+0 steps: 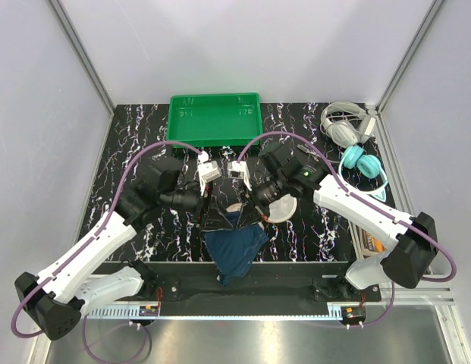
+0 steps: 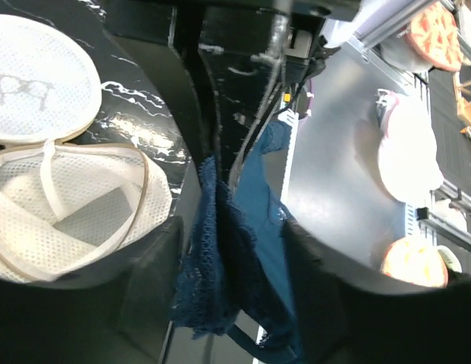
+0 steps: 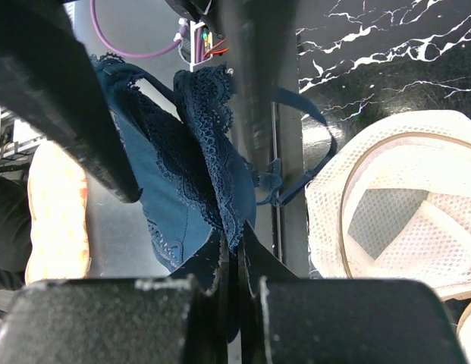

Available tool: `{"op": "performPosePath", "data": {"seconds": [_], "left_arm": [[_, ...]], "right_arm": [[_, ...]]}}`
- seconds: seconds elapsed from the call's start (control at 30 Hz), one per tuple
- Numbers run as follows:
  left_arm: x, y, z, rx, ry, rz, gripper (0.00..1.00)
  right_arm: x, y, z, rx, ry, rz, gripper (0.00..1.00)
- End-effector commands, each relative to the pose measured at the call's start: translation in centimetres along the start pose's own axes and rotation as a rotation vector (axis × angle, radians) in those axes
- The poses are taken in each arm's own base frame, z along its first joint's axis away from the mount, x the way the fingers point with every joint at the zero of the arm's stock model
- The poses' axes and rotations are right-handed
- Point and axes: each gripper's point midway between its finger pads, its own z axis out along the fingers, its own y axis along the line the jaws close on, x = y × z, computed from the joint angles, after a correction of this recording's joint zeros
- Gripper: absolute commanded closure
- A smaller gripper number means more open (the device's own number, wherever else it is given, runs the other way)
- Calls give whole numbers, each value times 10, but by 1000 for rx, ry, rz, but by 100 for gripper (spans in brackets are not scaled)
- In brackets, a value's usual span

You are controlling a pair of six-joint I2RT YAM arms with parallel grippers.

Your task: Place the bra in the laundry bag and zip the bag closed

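The dark navy-blue bra [image 1: 235, 250] hangs between both grippers over the table's near edge. My right gripper [image 3: 239, 243] is shut on its lace edge, above the laundry bag. My left gripper [image 2: 231, 235] stands partly open, with the bunched bra [image 2: 250, 258] between its fingers and fabric brushing both. The cream mesh laundry bag [image 2: 68, 205] lies open on the black marbled table to the right of that gripper. Its round lid [image 2: 38, 83] with the eyeglasses mark is folded back. In the top view the laundry bag [image 1: 284, 210] is mostly hidden under my right gripper [image 1: 254, 206].
A green plastic tray [image 1: 215, 119] stands at the back centre. White headphones [image 1: 345, 125] and teal headphones [image 1: 364, 163] lie at the back right. An orange-printed item [image 1: 369, 241] sits under the right arm. Grey walls close in the table's sides.
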Motion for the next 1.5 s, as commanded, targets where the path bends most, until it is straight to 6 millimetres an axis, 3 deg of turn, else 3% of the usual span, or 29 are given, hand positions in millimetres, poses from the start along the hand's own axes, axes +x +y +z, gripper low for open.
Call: {"op": "performPosePath", "data": {"seconds": [0.0, 0.03, 0.1, 0.13, 0.2, 0.23, 0.27, 0.33, 0.37, 0.43, 0.47, 0.5, 0.53, 0.6, 0.63, 0.8, 0.97, 1.1, 1.47], "left_arm": [[0, -9, 4, 75, 12, -1, 53], [1, -9, 4, 78, 17, -8, 73], [-2, -5, 4, 44, 13, -11, 99], [-4, -1, 2, 13, 6, -8, 100], [-18, 12, -6, -113, -39, 2, 100], [-31, 15, -18, -169, -89, 11, 100], [-38, 23, -25, -236, -127, -4, 100], [-58, 29, -49, -337, -229, -7, 100], [-64, 35, -59, -396, -273, -31, 100], [-74, 45, -82, -502, -356, -63, 100], [-80, 46, -97, -563, -426, -83, 100], [-83, 48, -106, -602, -465, -100, 100], [-85, 56, -121, -683, -519, -125, 100], [-92, 45, -139, -706, -624, -149, 100], [-94, 46, -148, -743, -667, -160, 100], [-110, 17, -172, -698, -844, -156, 100], [-126, -11, -200, -688, -986, -78, 100], [-132, -24, -210, -664, -1043, -49, 100], [-150, -64, -202, -505, -1034, 155, 100]], "right_arm": [[-23, 17, -14, -3, -58, -85, 100], [-25, 18, -15, 2, -64, -92, 100], [-31, 21, -19, 9, -78, -102, 98], [-31, 16, -20, 48, -79, -99, 76], [-33, 9, -24, 113, -94, -74, 55], [-32, -1, -25, 173, -97, -60, 36], [-38, -4, -30, 221, -132, -46, 27], [-36, -32, -38, 396, -173, 13, 1], [-48, -33, -47, 442, -246, 32, 0], [-48, -48, -56, 548, -317, 69, 0], [-64, -42, -67, 556, -421, 63, 0], [-57, -49, -67, 584, -445, 94, 0], [-72, -44, -76, 586, -535, 57, 0], [-69, -43, -70, 553, -570, 60, 0], [-80, -37, -70, 516, -620, 14, 0], [-93, -11, -45, 283, -640, -151, 0], [-115, 11, -36, 121, -708, -299, 0], [-127, 25, -33, 30, -761, -374, 0], [-156, 25, -34, 65, -786, -460, 0]]}}
